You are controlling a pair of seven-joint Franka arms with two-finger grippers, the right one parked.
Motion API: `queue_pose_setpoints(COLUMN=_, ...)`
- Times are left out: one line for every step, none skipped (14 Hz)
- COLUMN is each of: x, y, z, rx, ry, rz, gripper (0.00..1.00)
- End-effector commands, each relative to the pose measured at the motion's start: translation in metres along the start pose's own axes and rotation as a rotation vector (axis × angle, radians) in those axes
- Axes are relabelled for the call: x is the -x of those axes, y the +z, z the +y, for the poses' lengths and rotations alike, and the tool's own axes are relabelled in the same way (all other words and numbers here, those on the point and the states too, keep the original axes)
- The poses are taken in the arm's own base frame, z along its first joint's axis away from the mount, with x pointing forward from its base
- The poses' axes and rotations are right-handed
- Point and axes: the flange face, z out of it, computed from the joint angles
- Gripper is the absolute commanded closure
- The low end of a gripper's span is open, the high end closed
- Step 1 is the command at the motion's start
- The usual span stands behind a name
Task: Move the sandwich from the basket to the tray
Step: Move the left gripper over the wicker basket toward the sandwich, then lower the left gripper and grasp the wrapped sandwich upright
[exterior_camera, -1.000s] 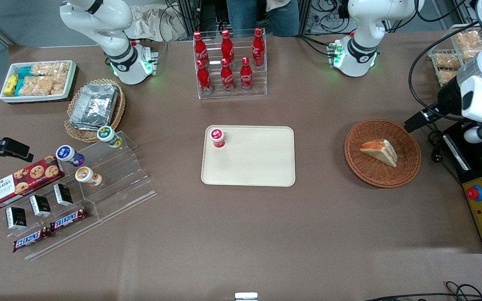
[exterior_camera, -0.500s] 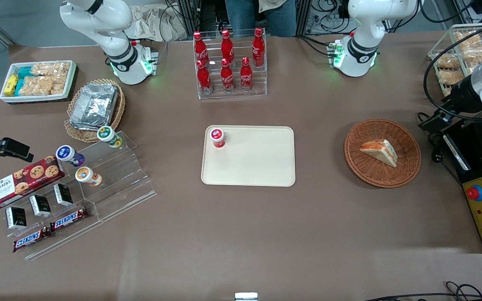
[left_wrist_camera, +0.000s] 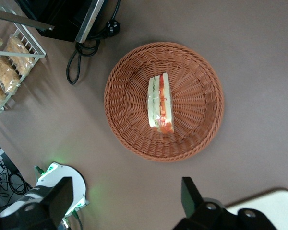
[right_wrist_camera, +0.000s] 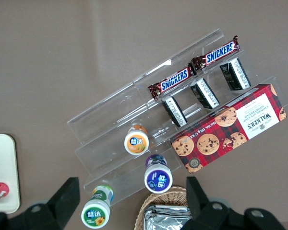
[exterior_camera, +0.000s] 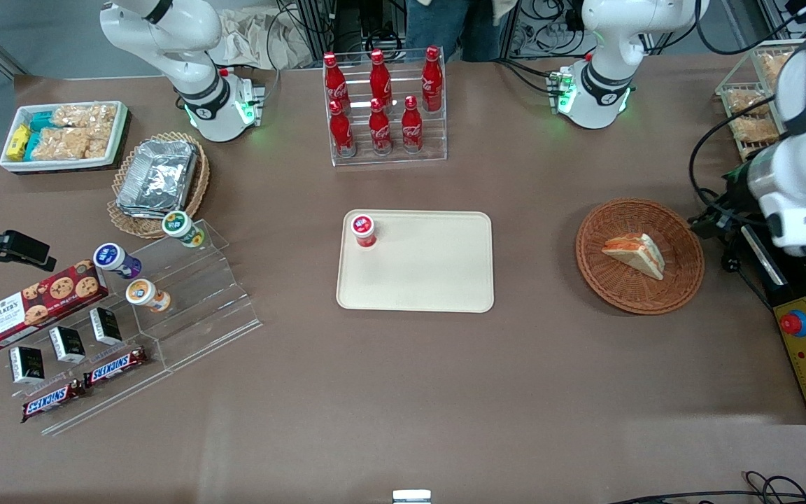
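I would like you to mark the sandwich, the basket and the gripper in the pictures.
sandwich (left_wrist_camera: 160, 102): left wrist view, filling edge.
basket (left_wrist_camera: 201, 81): left wrist view, woven inner wall.
gripper (left_wrist_camera: 127, 203): left wrist view, gap between the open fingertips, above the table.

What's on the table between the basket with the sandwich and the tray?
Nothing: in the front view only bare brown table lies between the basket and the tray. The tool, open, hangs above the basket.
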Motion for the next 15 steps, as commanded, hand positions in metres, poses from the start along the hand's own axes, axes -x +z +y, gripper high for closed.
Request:
queue_pose_setpoints(x=0.005, y=0.049, z=0.005, rx=-0.009, ry=-0.029, rz=0.029, gripper=0.00)
queue_pose_setpoints(x=0.005, y=0.067, z=0.006, rx=0.014, ry=-0.032, rz=0.040, gripper=0.00)
queue_pose_setpoints(x=0.006, y=0.086, z=0.007, rx=0.031, ry=-0.049, rz=0.048, gripper=0.00)
queue_pose_setpoints(x=0.008, y=0.105, z=0.009, rx=0.038, ry=-0.069, rz=0.050, gripper=0.00)
queue_pose_setpoints(x=0.011, y=0.127, z=0.011, rx=0.042, ry=-0.074, rz=0.051, gripper=0.00)
queue_pose_setpoints(x=0.014, y=0.148, z=0.012, rx=0.050, ry=-0.069, rz=0.052, gripper=0.00)
queue_pose_setpoints(x=0.016, y=0.162, z=0.013, rx=0.064, ry=-0.068, rz=0.057, gripper=0.00)
queue_pose_setpoints(x=0.015, y=0.170, z=0.014, rx=0.071, ry=-0.073, rz=0.057, gripper=0.00)
queue_pose_setpoints(x=0.008, y=0.175, z=0.010, rx=0.069, ry=-0.087, rz=0.051, gripper=0.00)
queue_pose_setpoints(x=0.004, y=0.180, z=0.009, rx=0.066, ry=-0.094, rz=0.045, gripper=0.00)
queue_pose_setpoints(x=0.003, y=0.185, z=0.011, rx=0.071, ry=-0.093, rz=0.046, gripper=0.00)
queue_pose_setpoints(x=0.002, y=0.194, z=0.010, rx=0.080, ry=-0.096, rz=0.047, gripper=0.00)
queue_pose_setpoints(x=0.000, y=0.203, z=0.009, rx=0.089, ry=-0.102, rz=0.046, gripper=0.00)
queue_pose_setpoints(x=-0.001, y=0.209, z=0.010, rx=0.095, ry=-0.101, rz=0.047, gripper=0.00)
queue_pose_setpoints(x=-0.001, y=0.217, z=0.012, rx=0.092, ry=-0.097, rz=0.042, gripper=0.00)
